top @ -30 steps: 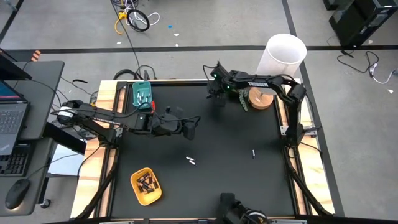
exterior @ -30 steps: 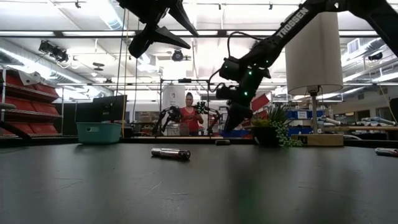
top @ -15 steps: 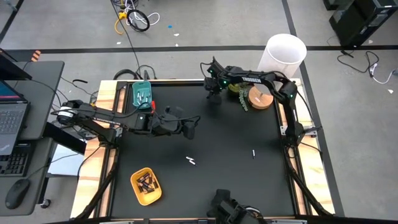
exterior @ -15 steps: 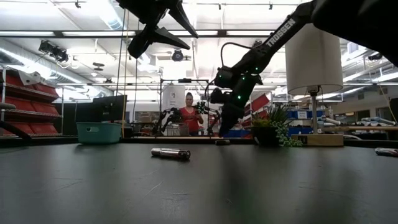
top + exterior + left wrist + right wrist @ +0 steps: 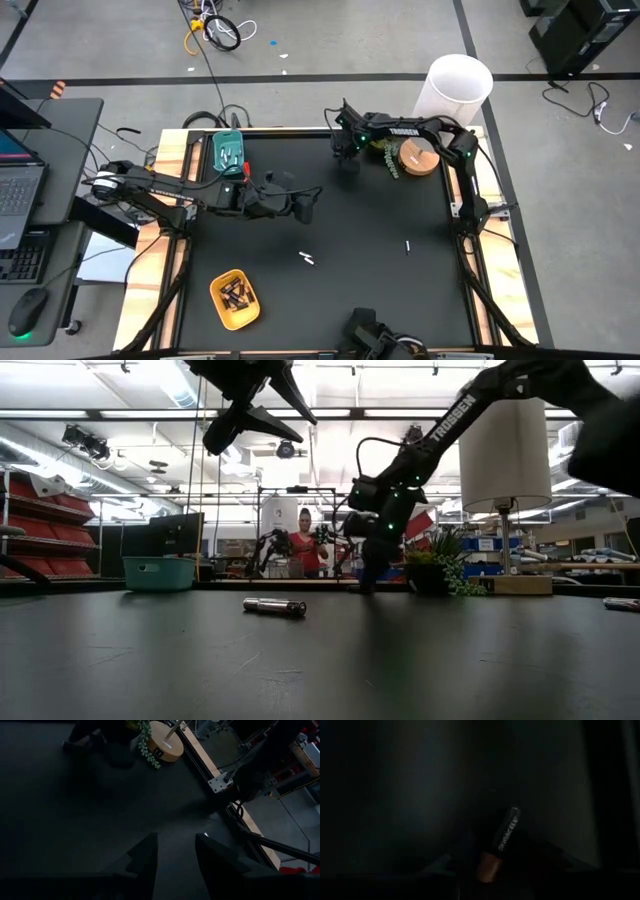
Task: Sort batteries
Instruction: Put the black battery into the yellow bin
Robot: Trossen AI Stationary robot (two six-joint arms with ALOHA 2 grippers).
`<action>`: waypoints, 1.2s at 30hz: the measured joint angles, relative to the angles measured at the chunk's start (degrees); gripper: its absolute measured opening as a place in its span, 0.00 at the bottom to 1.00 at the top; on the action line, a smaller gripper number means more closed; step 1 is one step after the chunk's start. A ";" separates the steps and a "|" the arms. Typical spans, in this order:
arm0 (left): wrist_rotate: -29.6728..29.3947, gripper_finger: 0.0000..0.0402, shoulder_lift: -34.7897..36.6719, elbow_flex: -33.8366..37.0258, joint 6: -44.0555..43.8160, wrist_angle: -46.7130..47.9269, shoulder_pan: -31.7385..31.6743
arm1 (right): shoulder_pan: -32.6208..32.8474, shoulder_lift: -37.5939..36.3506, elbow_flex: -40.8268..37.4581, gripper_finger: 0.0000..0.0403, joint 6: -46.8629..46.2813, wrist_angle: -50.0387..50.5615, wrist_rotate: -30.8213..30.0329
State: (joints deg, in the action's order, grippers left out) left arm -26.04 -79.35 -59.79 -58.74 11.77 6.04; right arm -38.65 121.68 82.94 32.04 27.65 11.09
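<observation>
A dark battery with an orange end lies on the black table near its far edge. My right gripper has come down over it, pointing steeply down, fingers open on either side; whether they touch it I cannot tell. My left gripper hangs open and empty above the table's left middle. Two pale batteries lie mid-table, and another battery lies to the right. The yellow tray at the near left holds dark batteries. The teal tray at the far left holds several batteries too.
A lamp with a white shade and a round wooden base stands at the far right corner, with a small plant beside it, close to my right arm. A person stands in the room behind the table.
My right gripper has sunk to the table at the far edge, tipping more steeply down, and now stands over the dark battery lying there. The battery has not moved.
</observation>
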 joint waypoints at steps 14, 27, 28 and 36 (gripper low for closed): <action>0.33 0.37 0.00 0.00 -0.23 -0.32 0.02 | 2.44 -0.23 -3.19 0.06 -1.24 -4.00 -12.83; 1.25 0.37 0.00 0.00 -0.51 -1.75 0.02 | 2.90 -5.82 -3.74 0.06 -1.50 -2.76 -10.43; 1.25 0.37 0.00 0.00 -0.55 -1.75 0.02 | 2.89 -6.75 -3.71 0.06 -1.49 -2.38 -10.12; 0.45 0.37 0.14 0.00 -3.22 -1.72 0.47 | 4.36 -15.32 -3.66 0.06 -4.70 1.47 -7.52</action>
State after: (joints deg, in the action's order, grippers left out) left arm -25.59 -79.21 -59.79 -61.96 10.05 6.51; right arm -34.30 106.36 79.28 27.35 29.12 3.57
